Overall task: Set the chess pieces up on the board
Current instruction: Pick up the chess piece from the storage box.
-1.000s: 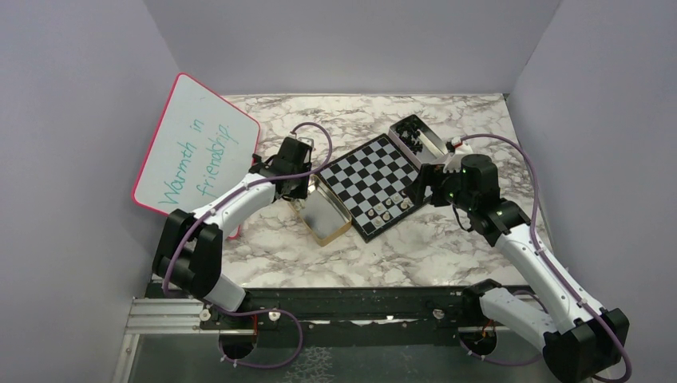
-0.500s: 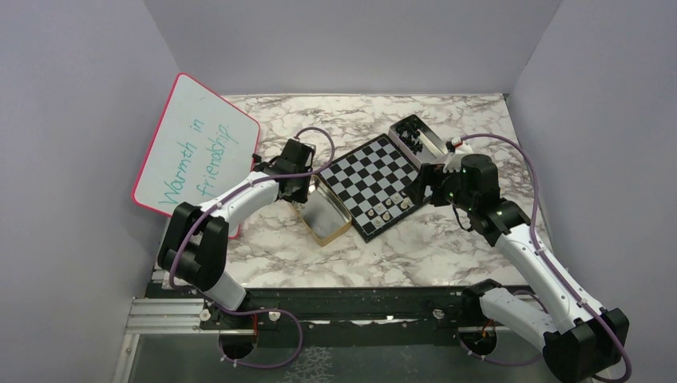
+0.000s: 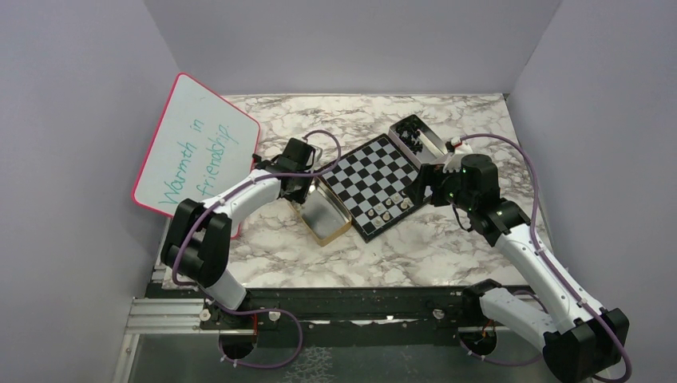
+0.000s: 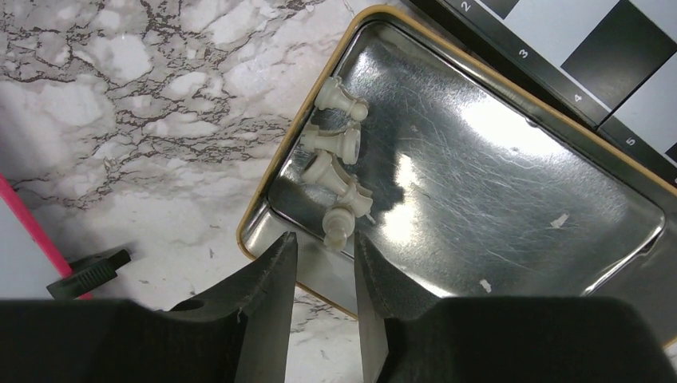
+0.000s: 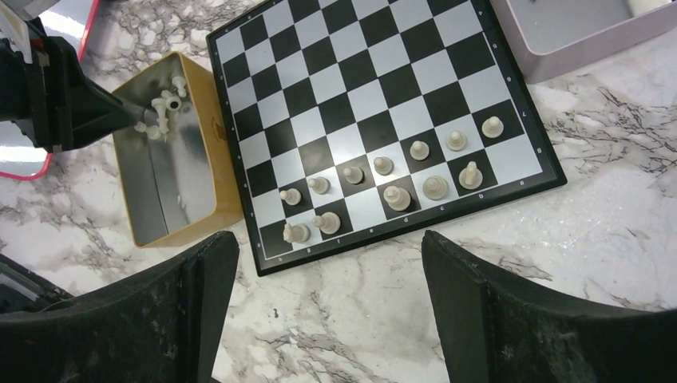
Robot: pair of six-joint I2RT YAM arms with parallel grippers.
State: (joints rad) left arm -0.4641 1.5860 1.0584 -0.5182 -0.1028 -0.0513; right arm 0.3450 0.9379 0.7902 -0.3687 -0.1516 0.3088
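Left gripper (image 4: 323, 242) hangs over the gold-rimmed tin (image 4: 519, 175) at mid-desk, jaws narrow and holding nothing. Right gripper (image 5: 326, 239) hovers above the board (image 5: 367, 80), jaws wide and empty. Pale chess pieces (image 4: 335, 152) lie toppled in the tin's corner. Others stand in two rows along the board's side facing the desk's near edge. The tin sits just beside the board's left side. Bare marble (image 5: 383, 319) runs to the near edge.

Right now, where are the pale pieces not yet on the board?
In the left wrist view, the pale pieces lie clustered in a corner of the gold-rimmed tin, ahead of the left claw, beside the board.
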